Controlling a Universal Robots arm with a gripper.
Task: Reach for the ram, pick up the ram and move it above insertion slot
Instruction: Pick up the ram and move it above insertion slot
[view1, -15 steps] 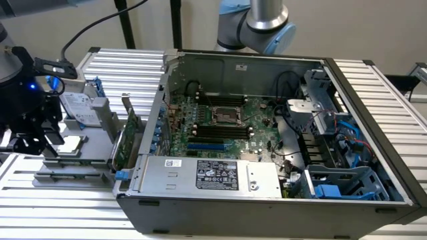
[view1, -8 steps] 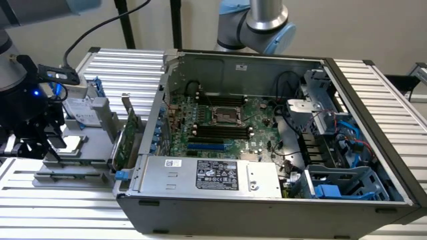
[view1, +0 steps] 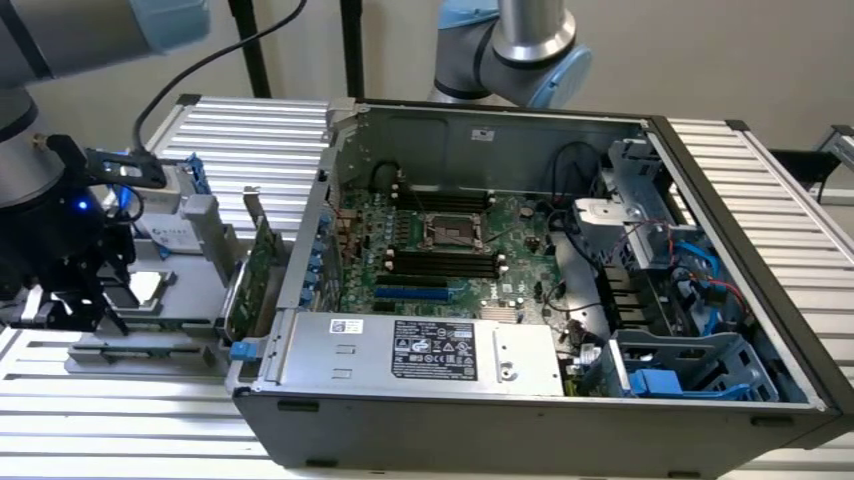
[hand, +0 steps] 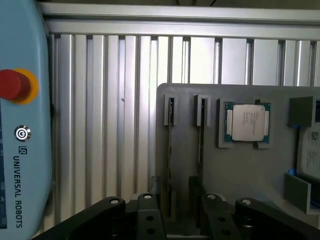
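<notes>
Two ram sticks stand on edge in the slots of a grey fixture (hand: 260, 175). My gripper (hand: 176, 212) is open and hangs just over the end of one ram stick (hand: 170, 150), whose thin edge runs between the two dark fingers (hand: 156, 202). The other ram stick (hand: 201, 140) stands parallel beside it. In the exterior view my gripper (view1: 60, 305) is low over the fixture (view1: 134, 350), to the left of the open computer case. The black insertion slots (view1: 441, 262) lie on the motherboard inside the case.
A processor chip (hand: 247, 122) sits in the fixture beside the sticks. A green expansion card (view1: 260, 260) stands between fixture and case (view1: 534, 400). A pale blue pendant with a red button (hand: 12, 85) lies on the ribbed aluminium table (hand: 100, 125). A second arm (view1: 521, 45) stands behind the case.
</notes>
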